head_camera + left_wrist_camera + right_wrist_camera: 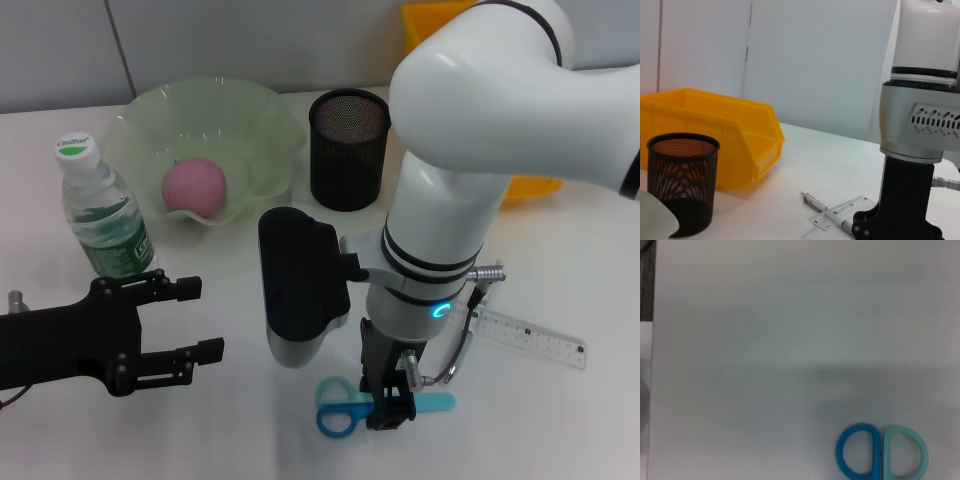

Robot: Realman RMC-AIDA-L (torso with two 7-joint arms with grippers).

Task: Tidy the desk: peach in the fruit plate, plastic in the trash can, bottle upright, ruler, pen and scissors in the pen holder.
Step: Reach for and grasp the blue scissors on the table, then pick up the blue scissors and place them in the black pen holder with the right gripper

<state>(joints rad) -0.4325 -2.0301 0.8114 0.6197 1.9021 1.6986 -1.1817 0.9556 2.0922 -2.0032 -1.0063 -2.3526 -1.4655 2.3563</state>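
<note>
A pink peach [195,186] lies in the pale green fruit plate [265,120]. The clear bottle [100,212] stands upright to the plate's left. The black mesh pen holder [348,148] [682,182] stands beside the plate. Blue and teal scissors [338,410] [882,452] lie flat near the table's front edge, and my right gripper [390,402] is down on them, just past the handles. A clear ruler [528,338] [840,212] lies to the right, with a silver pen [813,201] across it. My left gripper [190,320] hovers open at the front left. Some plastic shows.
A yellow bin [440,25] [715,135] stands at the back right behind the pen holder. My right arm's white body [440,200] covers the table's middle. The table's front edge is close below the scissors.
</note>
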